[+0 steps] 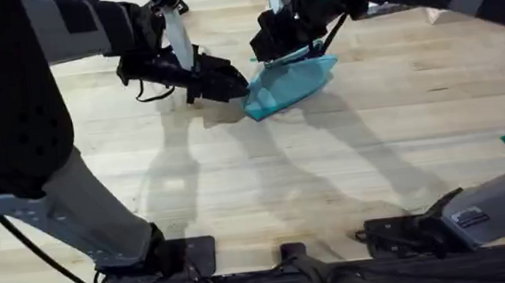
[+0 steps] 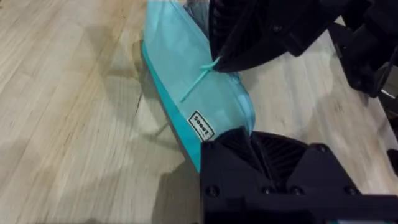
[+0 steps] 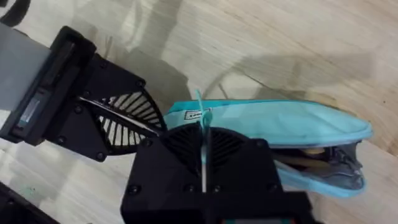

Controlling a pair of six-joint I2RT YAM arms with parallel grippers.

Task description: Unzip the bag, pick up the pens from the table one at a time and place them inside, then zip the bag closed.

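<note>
Looking from overhead, we find the bag point(image 1: 290, 84) at upper centre of the table point(image 1: 349, 179), its long axis running left to right. The left gripper point(image 1: 236, 84) clamps its left end, and the right gripper point(image 1: 274, 54) (from above) pinches the zipper pull point(image 2: 200, 78).

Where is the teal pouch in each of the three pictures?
Overhead: the light teal fabric pencil pouch lies at upper centre, between both claws.
Left wrist: it runs from top centre down to the left claw.
Right wrist: it stretches right from the right claw.
Shared landmark: its thin teal zipper pull cord.
</note>
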